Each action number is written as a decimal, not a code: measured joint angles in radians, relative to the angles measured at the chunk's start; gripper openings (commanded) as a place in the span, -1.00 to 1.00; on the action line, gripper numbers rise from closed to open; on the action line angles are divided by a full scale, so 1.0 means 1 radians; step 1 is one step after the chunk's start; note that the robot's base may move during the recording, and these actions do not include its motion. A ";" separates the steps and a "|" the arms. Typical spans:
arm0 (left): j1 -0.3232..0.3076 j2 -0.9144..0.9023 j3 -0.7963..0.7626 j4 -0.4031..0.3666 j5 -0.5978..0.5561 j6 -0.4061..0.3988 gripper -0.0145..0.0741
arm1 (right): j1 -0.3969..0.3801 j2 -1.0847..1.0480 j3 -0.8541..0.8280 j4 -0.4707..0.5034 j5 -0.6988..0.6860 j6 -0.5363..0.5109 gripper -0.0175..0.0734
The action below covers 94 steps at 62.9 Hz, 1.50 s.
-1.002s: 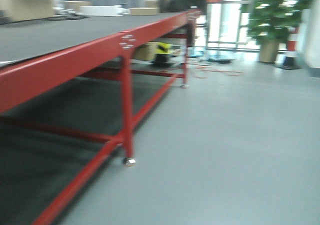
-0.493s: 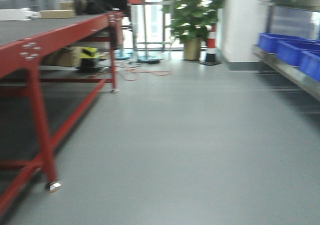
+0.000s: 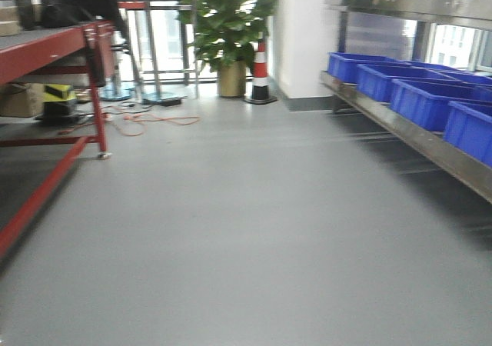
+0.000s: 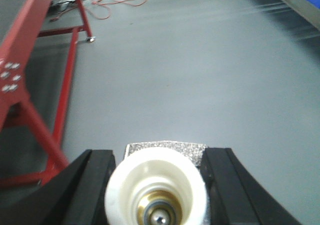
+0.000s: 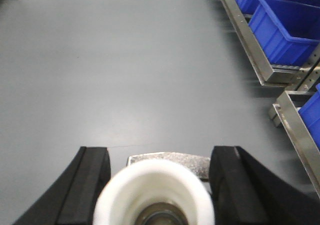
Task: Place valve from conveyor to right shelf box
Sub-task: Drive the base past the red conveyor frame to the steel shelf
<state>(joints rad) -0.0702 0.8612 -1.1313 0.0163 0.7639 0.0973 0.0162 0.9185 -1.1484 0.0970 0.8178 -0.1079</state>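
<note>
Carrying looks to be the step in hand. The left gripper (image 4: 159,160) is closed on a valve (image 4: 157,197), whose white cap and brass core face the wrist camera between the black jaws, and the right gripper (image 5: 160,157) clamps a second valve (image 5: 155,197) the same way. Both hang over bare grey floor (image 4: 200,75). The conveyor (image 4: 30,40) stands off to the left of the left gripper. The shelf (image 5: 245,40) with its blue boxes (image 5: 285,25) runs ahead and to the right of the right gripper, well apart from it. To do this well, hold both grips firm and level while the base closes on the shelf, square up before reaching, and lower into one box clear of the steel rail. No brand, label or lettering is legible on anything in view.
</note>
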 measured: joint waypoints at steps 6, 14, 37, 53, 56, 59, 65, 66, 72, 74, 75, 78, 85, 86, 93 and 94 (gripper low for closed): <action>0.000 0.000 0.000 0.000 0.000 0.000 -0.92 | 0.000 0.000 0.000 0.000 0.000 0.000 -0.99; 0.000 0.000 0.000 0.000 0.000 0.000 -0.92 | 0.000 0.000 0.000 0.000 0.000 0.000 -0.99; 0.000 0.000 0.000 0.002 0.000 0.000 -0.92 | 0.000 0.000 0.000 0.002 0.000 0.000 -0.99; 0.000 0.000 0.000 0.002 0.000 0.000 -0.92 | 0.000 0.000 0.000 0.002 0.000 0.000 -0.99; 0.000 0.000 0.000 0.002 0.000 0.000 -0.92 | 0.000 0.000 0.000 0.002 0.000 0.000 -0.99; 0.000 0.000 0.000 0.002 0.000 0.000 -0.92 | 0.000 0.000 0.000 0.002 0.000 0.000 -0.99; 0.000 0.000 0.000 0.002 0.000 0.000 -0.92 | 0.000 0.000 0.000 0.002 0.000 0.000 -0.99; 0.000 0.000 0.000 0.002 0.000 0.000 -0.92 | 0.000 0.000 0.000 0.002 0.000 0.000 -0.99; 0.000 0.000 0.000 0.002 0.000 0.000 -0.92 | 0.000 0.000 0.000 0.002 0.000 0.000 -0.99; 0.000 0.000 0.000 0.002 0.000 0.000 -0.92 | 0.000 0.000 0.000 0.002 0.000 0.000 -0.99; 0.000 0.000 0.000 0.002 0.000 0.000 -0.92 | 0.000 0.000 0.000 0.002 0.000 0.000 -0.99; 0.000 0.000 0.000 0.002 0.000 0.000 -0.92 | 0.000 0.000 0.000 0.002 0.000 0.000 -0.99; 0.000 0.000 0.000 0.002 -0.003 0.000 -0.92 | 0.000 0.000 0.000 0.002 0.000 0.000 -0.99; 0.000 0.000 0.000 0.002 -0.003 0.000 -0.92 | 0.000 0.000 0.000 0.002 0.000 0.000 -0.99; 0.000 0.000 0.000 0.002 -0.003 0.000 -0.92 | 0.000 0.000 0.000 0.002 0.000 0.000 -0.99; 0.000 0.000 0.000 0.002 -0.003 0.000 -0.92 | 0.000 0.000 0.000 0.002 0.000 0.000 -0.99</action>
<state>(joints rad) -0.0702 0.8612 -1.1313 0.0181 0.7606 0.0973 0.0162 0.9185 -1.1484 0.0989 0.8178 -0.1079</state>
